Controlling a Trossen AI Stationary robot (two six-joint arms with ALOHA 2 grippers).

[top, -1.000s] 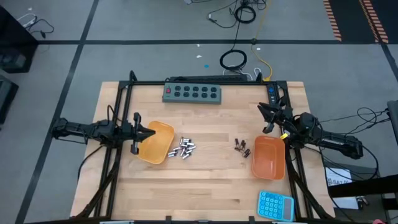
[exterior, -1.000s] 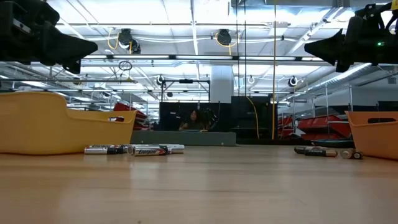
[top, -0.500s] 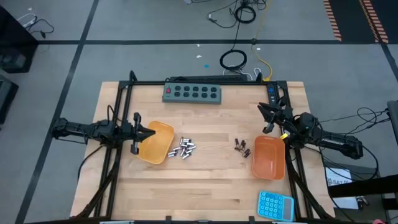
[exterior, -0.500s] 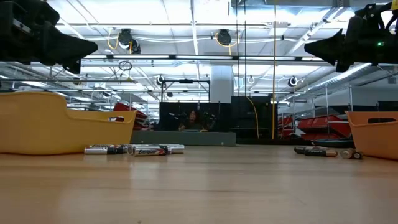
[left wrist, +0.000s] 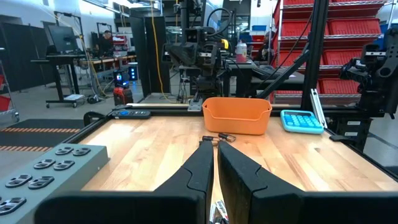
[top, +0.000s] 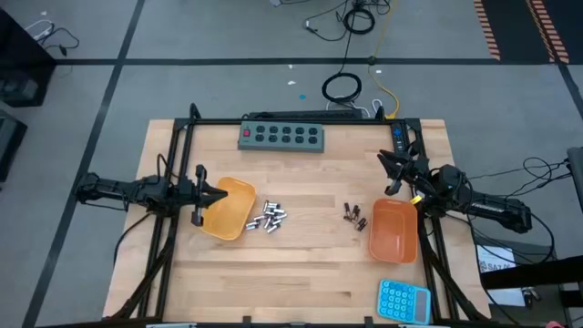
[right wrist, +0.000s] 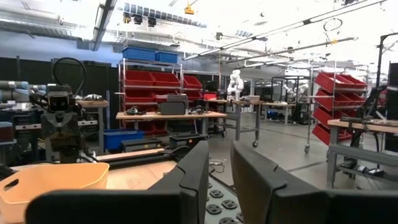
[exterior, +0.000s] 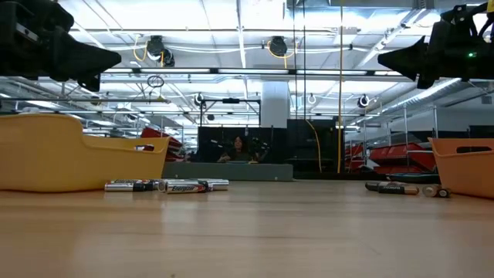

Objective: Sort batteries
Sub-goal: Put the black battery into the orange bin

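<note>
Orange trays sat at either side of the wooden table (top: 301,273) in the high view: the left tray (top: 228,208) under the left gripper (top: 221,193), the right tray (top: 394,230) near the right gripper (top: 386,165). Silver batteries (top: 271,216) lay just beside the left tray, dark batteries (top: 353,213) near the right one. Low view: both clusters rested on the tabletop, grippers raised above. Left wrist view: jaws almost touching, holding nothing. Right wrist view: jaws narrowly parted, holding nothing.

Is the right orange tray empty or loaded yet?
Empty: the right orange tray shows a bare floor from above, and the dark batteries lie on the table beside it.
</note>
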